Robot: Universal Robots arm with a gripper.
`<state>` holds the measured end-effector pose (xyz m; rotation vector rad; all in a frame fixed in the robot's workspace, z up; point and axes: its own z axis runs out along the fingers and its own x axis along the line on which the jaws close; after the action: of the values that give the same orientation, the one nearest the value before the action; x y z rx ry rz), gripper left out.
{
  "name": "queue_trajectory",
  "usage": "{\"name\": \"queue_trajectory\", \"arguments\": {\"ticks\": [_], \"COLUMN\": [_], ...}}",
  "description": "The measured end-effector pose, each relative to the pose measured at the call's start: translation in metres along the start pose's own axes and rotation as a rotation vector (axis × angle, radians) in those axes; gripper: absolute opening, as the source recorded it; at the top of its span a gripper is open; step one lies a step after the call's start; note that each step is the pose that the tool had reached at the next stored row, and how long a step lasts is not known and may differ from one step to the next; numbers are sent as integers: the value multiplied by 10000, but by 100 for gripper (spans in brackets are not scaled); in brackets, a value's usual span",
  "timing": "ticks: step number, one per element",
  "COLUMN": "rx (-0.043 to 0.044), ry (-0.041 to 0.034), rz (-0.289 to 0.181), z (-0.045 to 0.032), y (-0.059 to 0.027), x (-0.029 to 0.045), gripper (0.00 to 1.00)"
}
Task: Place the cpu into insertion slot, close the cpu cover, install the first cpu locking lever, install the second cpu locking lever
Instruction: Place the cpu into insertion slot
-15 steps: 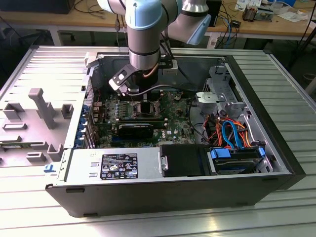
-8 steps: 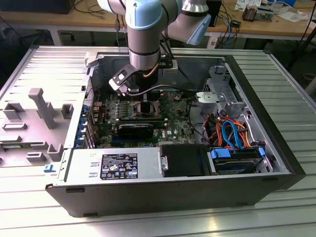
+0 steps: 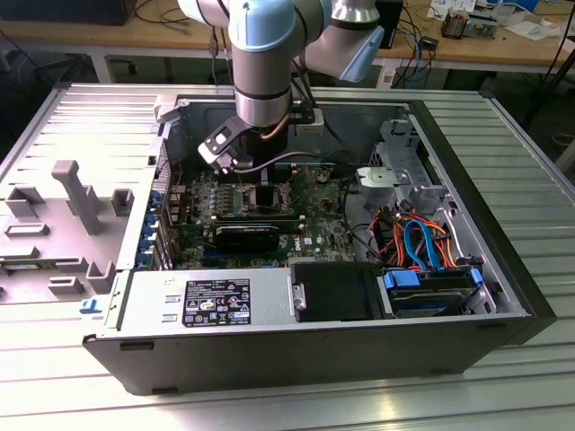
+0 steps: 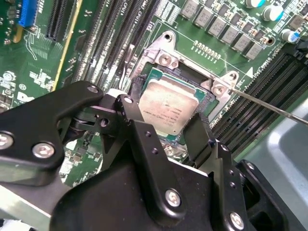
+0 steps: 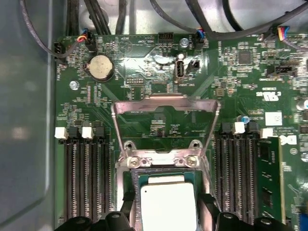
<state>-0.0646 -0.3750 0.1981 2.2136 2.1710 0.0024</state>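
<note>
Coin battery (image 5: 101,67), memory slots (image 5: 86,178) — power supply (image 3: 207,301), drive cage (image 3: 404,166).

Setting: robotics or electronics lab.

Evidence:
- Ribbed metal table (image 3: 526,180) carrying an open computer case (image 3: 314,355) laid on its side.
- Circuit board (image 5: 144,62) and drive cables (image 3: 422,238) exposed.
- Silver power supply (image 3: 153,301) and black drive bay (image 3: 332,292) along the case's near wall.
- Robot arm (image 3: 262,63) reaching into the case.
- Grey fixtures (image 3: 76,193) beside the case at the exterior view's left.
- Wooden workbenches (image 3: 108,36) behind, strewn with wires (image 3: 171,11) and small parts (image 3: 467,20).
</note>
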Motion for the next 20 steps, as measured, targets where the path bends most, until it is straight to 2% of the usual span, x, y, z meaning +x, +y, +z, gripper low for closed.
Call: {"name": "queue_trajectory", "arguments": {"ticks": [3,6,9,12,20], "rx": [27,107,176,186,182], "ry": [-2,17,83,119,119], "rz": [1,-1,-3,-13,-87], "z": [2,7,16,23,24], "y": [-1,2,9,23,28], "x": [15,46,58,60,68], "gripper": [62,62,62,62,62]}}
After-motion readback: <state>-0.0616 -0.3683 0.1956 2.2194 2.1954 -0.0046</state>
